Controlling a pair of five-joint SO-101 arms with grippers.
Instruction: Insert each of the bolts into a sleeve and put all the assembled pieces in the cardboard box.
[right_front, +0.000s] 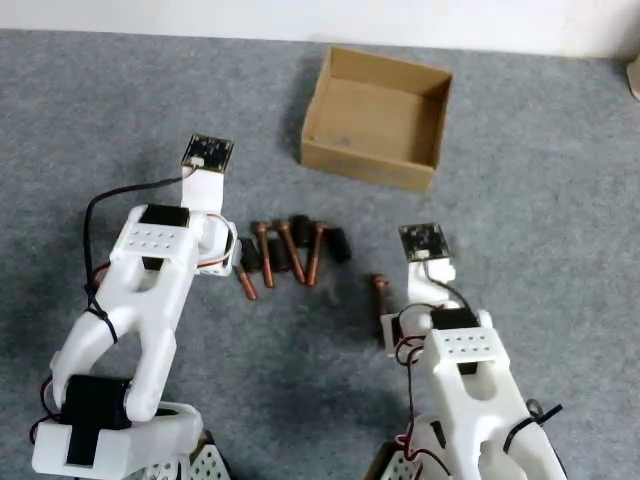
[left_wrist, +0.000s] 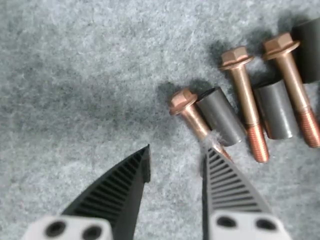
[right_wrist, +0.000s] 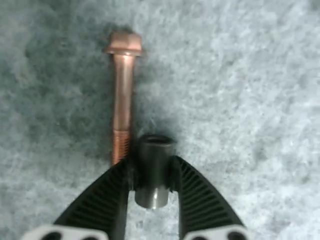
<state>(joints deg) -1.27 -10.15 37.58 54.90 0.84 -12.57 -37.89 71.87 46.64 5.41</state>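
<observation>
Grey surface (right_front: 540, 230), cardboard box (right_front: 365, 165) empty at the far side; right tool (right_wrist: 151, 161) clamped on one sleeve (right_wrist: 152, 147) beside a lone bolt (right_wrist: 122, 95); left tool (left_wrist: 177, 149) apart at the cluster (right_front: 290, 250). First insertion judged pending: bolt must line with bore. Count: five bolts, at least four sleeves, one box

Work surface as I see it from the overhead camera: a grey, short-pile carpet (right_front: 560, 250) covers the working area, its fibres mottled light and dark. A pale strip (right_front: 200, 15) runs along the far side. Lighting is soft and even, casting only faint shadows.
</observation>
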